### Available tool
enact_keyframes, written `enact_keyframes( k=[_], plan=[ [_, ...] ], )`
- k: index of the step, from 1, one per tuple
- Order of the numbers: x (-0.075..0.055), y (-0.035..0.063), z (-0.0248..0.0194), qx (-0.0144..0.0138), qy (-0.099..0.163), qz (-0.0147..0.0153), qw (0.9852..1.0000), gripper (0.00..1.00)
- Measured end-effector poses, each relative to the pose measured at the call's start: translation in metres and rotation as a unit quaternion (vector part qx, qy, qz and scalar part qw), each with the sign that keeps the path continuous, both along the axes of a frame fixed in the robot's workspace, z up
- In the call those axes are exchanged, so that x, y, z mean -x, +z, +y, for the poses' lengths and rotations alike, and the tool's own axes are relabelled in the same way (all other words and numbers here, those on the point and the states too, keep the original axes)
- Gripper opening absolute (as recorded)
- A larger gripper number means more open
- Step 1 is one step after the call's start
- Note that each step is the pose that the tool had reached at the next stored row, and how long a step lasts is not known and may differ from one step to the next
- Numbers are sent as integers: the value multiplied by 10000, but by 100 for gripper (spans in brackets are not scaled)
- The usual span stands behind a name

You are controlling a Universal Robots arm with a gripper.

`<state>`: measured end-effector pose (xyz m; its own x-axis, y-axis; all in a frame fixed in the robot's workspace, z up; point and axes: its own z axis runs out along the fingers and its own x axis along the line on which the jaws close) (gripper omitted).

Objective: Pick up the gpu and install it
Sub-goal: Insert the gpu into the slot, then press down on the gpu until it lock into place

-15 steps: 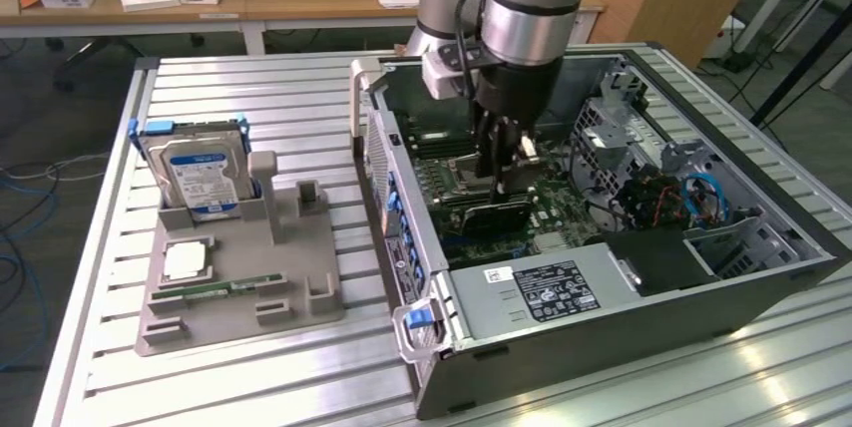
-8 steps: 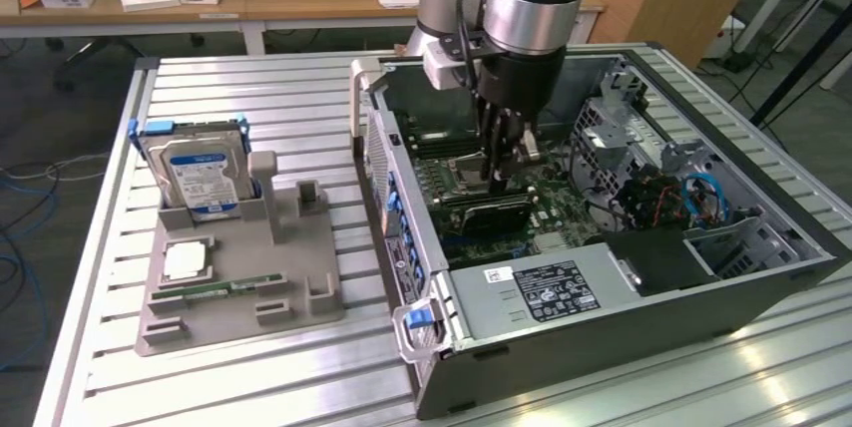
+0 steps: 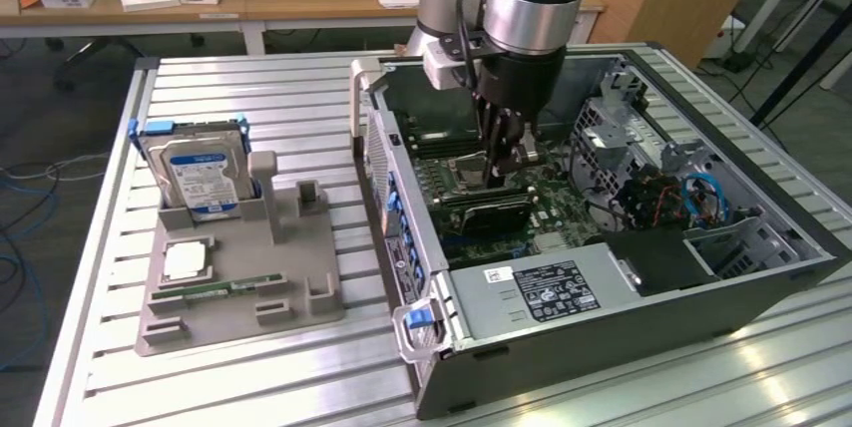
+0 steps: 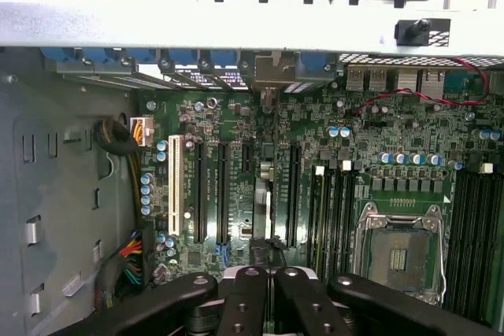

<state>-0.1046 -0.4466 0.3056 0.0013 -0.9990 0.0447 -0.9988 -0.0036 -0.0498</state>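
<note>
Tool (image 3: 504,176) inside open PC case (image 3: 745,292), slatted metal counter (image 3: 239,367).
Fingers pressed together on nothing; wooden desks (image 3: 266,3) behind.

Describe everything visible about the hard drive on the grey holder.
The hard drive is a silvery metal slab with a blue-and-white label on its face. It stands upright in a slot of the grey holder, a blue-framed carrier around it, to the exterior view's left of the open computer case.
</note>
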Motion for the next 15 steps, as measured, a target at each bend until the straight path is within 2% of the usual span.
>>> enact_keyframes(
  k=[10, 11, 12, 15],
  plan=[
    [2, 0, 3, 1, -1, -1, 10000, 11],
    [7, 0, 9, 4, -3, -22, 10000, 11],
    [8, -8, 8, 2, -2, -31, 10000, 11],
    [8, -62, 6, 2, -42, -32, 10000, 11]
  ],
)
